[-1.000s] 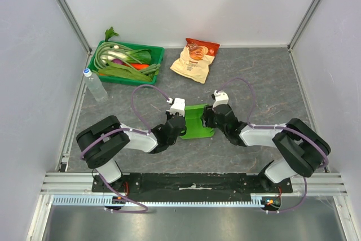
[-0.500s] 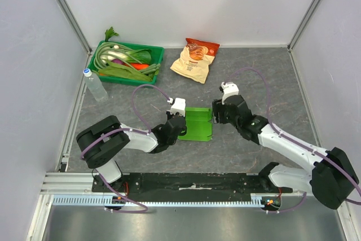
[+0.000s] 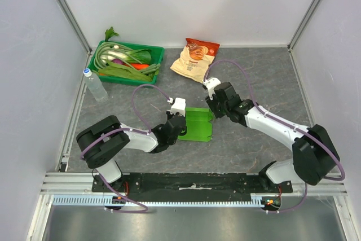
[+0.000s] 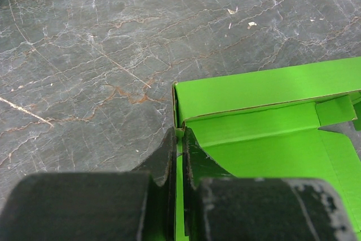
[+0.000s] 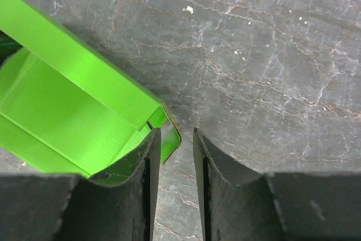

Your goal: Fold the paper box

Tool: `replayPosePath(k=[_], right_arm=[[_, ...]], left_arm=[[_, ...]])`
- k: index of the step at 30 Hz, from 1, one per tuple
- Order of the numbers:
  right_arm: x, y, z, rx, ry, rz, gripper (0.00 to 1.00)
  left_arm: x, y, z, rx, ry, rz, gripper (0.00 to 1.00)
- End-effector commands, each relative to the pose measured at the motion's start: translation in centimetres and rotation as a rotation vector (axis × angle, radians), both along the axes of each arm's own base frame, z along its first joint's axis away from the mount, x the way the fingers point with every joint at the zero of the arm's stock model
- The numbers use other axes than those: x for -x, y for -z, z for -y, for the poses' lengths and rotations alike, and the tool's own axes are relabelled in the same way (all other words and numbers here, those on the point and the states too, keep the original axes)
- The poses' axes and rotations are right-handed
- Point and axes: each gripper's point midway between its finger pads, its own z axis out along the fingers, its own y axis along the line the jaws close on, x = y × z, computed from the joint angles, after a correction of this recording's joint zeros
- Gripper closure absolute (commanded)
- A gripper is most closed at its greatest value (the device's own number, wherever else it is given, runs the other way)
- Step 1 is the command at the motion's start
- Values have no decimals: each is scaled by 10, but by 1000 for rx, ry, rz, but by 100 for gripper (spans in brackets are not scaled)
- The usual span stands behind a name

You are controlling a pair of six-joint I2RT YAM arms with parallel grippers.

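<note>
The lime-green paper box (image 3: 197,125) lies open on the dark table between my arms, its flaps up. My left gripper (image 3: 181,125) is shut on the box's left wall. In the left wrist view the gripper (image 4: 180,134) pinches that thin wall, and the box's inside (image 4: 265,134) spreads to the right. My right gripper (image 3: 212,111) is at the box's far right corner. In the right wrist view the gripper (image 5: 176,131) is open by a narrow gap. A small corner flap (image 5: 169,139) of the box (image 5: 73,100) pokes between the jaws, unclamped.
A dark green tray of vegetables (image 3: 157,55) stands at the back left and a beige-and-red snack bag (image 3: 194,59) at the back middle. A clear water bottle (image 3: 95,84) stands by the left wall. Grey walls close in the table on three sides.
My right gripper left the box's right side, swung out to the right, then came back to the box's far right corner. The box has settled flatter. My left gripper kept its hold.
</note>
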Motion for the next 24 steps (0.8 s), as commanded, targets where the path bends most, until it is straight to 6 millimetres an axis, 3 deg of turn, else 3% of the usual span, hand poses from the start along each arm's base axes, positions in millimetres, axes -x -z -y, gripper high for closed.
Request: replayPosePath(k=[1, 10, 13, 14, 17, 18, 24], right_arm=[[-2, -5, -6, 19, -66, 1, 64], [-3, 12, -18, 7, -100, -44, 73], [-4, 12, -22, -23, -79, -62, 87], [-3, 9, -25, -59, -49, -78, 100], [2, 0, -34, -145, 11, -130, 100], [4, -1, -35, -198, 106, -180, 100], [16, 15, -42, -328, 311, -332, 97]], left_arm=[[2, -5, 8, 34, 4, -9, 98], [3, -6, 9, 30, 6, -2, 98], [4, -6, 10, 28, 9, 0, 98], [4, -7, 11, 27, 9, 3, 98], [4, -7, 11, 26, 8, 4, 98], [5, -7, 11, 24, 6, 5, 98], [6, -8, 12, 27, 7, 7, 98]])
